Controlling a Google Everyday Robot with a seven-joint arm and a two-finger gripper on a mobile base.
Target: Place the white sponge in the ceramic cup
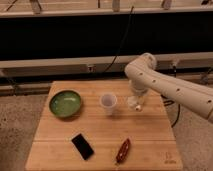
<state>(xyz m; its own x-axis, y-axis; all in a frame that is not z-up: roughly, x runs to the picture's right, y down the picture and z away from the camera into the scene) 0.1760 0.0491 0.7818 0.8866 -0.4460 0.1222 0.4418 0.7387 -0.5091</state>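
Note:
The ceramic cup (108,103) is small and pale. It stands upright near the middle of the wooden table (150,135). My gripper (134,103) points down just right of the cup, about level with its rim and apart from it. A small off-white piece, the white sponge (133,106), shows at the gripper's tip, held above the table. Most of the sponge is hidden by the gripper. The white arm (170,90) reaches in from the right.
A green bowl (65,103) sits at the table's left. A black phone (82,146) lies at the front, and a red-brown oblong object (123,150) lies to its right. A dark wall and cables run behind the table.

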